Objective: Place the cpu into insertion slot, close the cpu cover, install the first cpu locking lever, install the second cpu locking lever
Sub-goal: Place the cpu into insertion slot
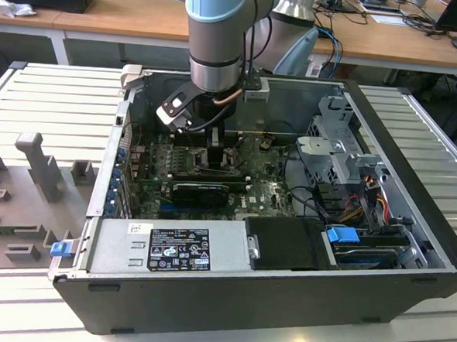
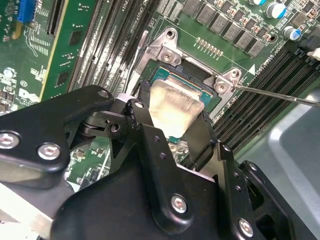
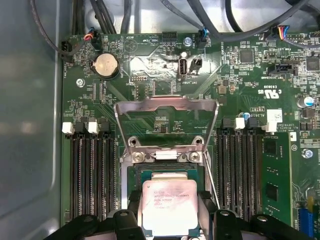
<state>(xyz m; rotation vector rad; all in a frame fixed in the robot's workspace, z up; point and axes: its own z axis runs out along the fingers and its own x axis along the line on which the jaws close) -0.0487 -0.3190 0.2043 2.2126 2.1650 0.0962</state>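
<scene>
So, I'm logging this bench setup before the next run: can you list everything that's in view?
computer case: one, black, open, on the slatted grey table
motherboard: one, green, inside the case
memory slots: two banks, black, on the motherboard
insertion slot: one, dark-rimmed, between the two banks
cpu cover: one, silver-grey, standing open beside the insertion slot
cpu: one, silver-grey, held over the insertion slot
coin battery: one, silver, on the motherboard
power supply: one, grey, inside the case
arm: one, pale blue and grey, reaching into the case
end effector: one, black, shut on the cpu
</scene>
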